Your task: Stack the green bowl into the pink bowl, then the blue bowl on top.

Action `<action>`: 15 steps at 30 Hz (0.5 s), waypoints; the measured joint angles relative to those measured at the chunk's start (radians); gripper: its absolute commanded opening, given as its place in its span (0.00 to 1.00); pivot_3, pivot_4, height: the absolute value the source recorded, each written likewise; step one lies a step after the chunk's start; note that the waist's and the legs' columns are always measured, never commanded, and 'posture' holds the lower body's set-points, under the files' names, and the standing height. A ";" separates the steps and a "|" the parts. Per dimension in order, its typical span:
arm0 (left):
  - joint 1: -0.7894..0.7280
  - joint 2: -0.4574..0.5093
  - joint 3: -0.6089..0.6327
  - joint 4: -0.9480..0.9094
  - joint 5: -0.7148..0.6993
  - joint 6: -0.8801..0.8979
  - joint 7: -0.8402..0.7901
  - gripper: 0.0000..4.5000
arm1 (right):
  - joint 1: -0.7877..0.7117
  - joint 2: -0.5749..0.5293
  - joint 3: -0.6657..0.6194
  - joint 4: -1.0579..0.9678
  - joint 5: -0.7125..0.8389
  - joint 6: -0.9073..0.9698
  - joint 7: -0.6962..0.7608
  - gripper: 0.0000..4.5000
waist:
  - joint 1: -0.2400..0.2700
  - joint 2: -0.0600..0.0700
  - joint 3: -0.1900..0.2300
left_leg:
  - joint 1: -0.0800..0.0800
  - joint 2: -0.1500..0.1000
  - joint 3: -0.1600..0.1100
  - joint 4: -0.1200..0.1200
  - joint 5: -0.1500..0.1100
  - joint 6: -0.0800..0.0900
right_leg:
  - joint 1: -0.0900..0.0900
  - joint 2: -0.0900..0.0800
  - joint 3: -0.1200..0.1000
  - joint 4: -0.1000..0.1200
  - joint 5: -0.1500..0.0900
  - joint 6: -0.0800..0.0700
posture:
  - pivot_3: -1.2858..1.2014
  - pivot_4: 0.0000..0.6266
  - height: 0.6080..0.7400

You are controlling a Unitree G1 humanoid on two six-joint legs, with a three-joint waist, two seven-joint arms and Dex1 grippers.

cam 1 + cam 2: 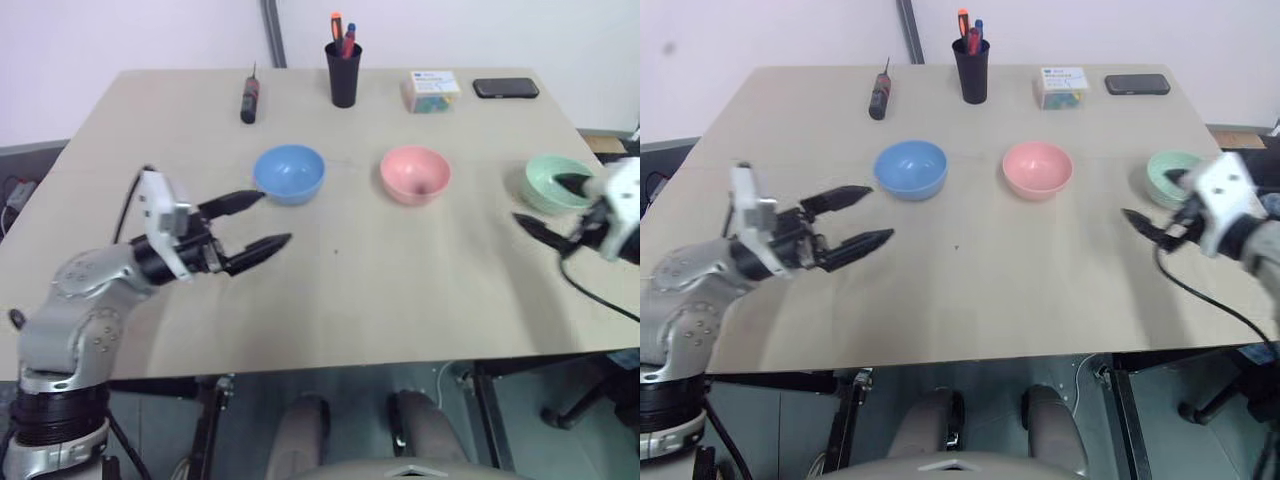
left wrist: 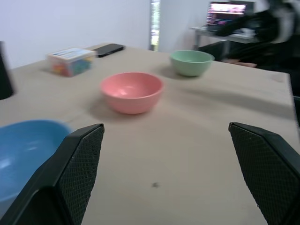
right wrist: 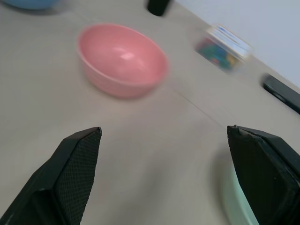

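Note:
Three bowls stand apart in a row across the tan table: the blue bowl (image 1: 289, 172) on the left, the pink bowl (image 1: 415, 174) in the middle, the green bowl (image 1: 552, 183) near the right edge. All are upright and empty. My left gripper (image 1: 272, 217) hovers open just in front of the blue bowl, pointing right with nothing between its fingers. My right gripper (image 1: 540, 200) is open beside the green bowl, one finger over the bowl's near rim and the other on its left side. In the right wrist view the pink bowl (image 3: 122, 58) lies ahead, and the green bowl (image 3: 232, 197) is partly hidden.
Along the table's far edge stand a black cup of pens (image 1: 343, 72), a dark red-tipped tool (image 1: 249, 100), a clear box of coloured bits (image 1: 431, 90) and a black phone (image 1: 505, 88). The table's right edge runs close past the green bowl.

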 measured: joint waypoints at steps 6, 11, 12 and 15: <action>0.018 -0.035 -0.021 -0.024 0.012 -0.013 0.030 1.00 | -0.232 0.140 0.257 0.239 -0.168 -0.110 0.024 1.00 | 0.000 0.000 0.000 | -0.003 0.000 -0.001 0.000 0.000 0.000 | -0.002 -0.001 -0.001 -0.001 0.000 0.000 | 0.52 0.24 1.00; 0.043 -0.041 -0.020 -0.057 0.012 -0.013 0.065 1.00 | -0.356 0.225 0.356 0.473 -0.269 -0.265 0.062 1.00 | -0.002 0.000 0.000 | -0.003 -0.001 0.000 0.000 0.000 0.000 | -0.002 -0.002 -0.001 -0.001 0.000 0.000 | 0.52 0.24 1.00; 0.060 -0.040 -0.011 -0.072 0.011 -0.013 0.070 1.00 | -0.400 0.250 0.372 0.545 -0.292 -0.301 0.067 0.94 | -0.003 0.000 0.000 | -0.003 -0.001 0.000 0.000 0.000 0.000 | -0.003 -0.002 -0.001 0.000 0.000 0.000 | 0.52 0.24 1.00; 0.080 -0.039 -0.001 -0.104 0.010 -0.013 0.082 1.00 | -0.490 0.284 0.386 0.694 -0.334 -0.383 0.081 0.75 | -0.006 0.000 0.000 | -0.002 -0.001 -0.001 0.000 0.000 0.000 | -0.002 -0.002 -0.001 0.001 0.000 0.000 | 0.52 0.24 1.00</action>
